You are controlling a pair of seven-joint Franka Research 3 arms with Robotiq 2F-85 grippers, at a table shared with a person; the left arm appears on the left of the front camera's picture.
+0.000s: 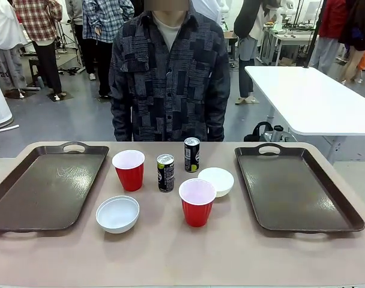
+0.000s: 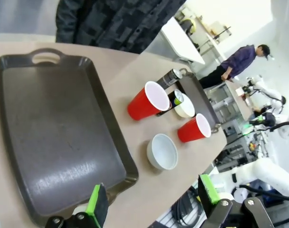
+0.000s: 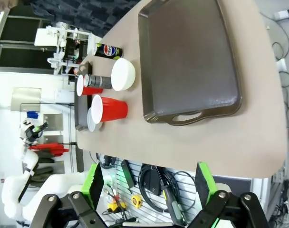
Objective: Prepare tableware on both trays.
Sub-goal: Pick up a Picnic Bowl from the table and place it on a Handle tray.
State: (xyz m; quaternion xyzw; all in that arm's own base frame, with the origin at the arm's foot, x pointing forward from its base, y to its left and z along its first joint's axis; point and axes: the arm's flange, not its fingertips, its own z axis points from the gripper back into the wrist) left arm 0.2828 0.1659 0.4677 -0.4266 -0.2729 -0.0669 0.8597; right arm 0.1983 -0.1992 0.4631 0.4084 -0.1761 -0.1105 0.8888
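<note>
Stage, by judgement: the opening one, with nothing loaded yet. Left tray [image 1: 47, 186], left of frame, and right tray [image 1: 296, 192], right of frame: dark brown rectangular plastic with raised rims, cut-out end handles and a faintly scuffed sheen, both bare. Closely grouped between them, centre of frame, on the tan table [image 1: 182, 258]: rear cup [image 1: 129, 170] and front cup [image 1: 197, 202], red tapered plastic, pale inside, upright; front bowl [image 1: 117, 213] and rear bowl [image 1: 217, 180], small, round, smooth white; front can [image 1: 165, 173] and rear can [image 1: 192, 155], slim black cylinders with silver tops, upright. Left gripper [image 2: 152, 195], bottom of its wrist view: jaws wide apart, empty. Right gripper [image 3: 148, 182], bottom of its wrist view: jaws wide apart, empty. A person [image 1: 169, 78] stands top centre, behind the table. The next move likely calls for reaching to the centre group. The thin-walled cups want a gentle pinch, and the tall cans could tip.
</note>
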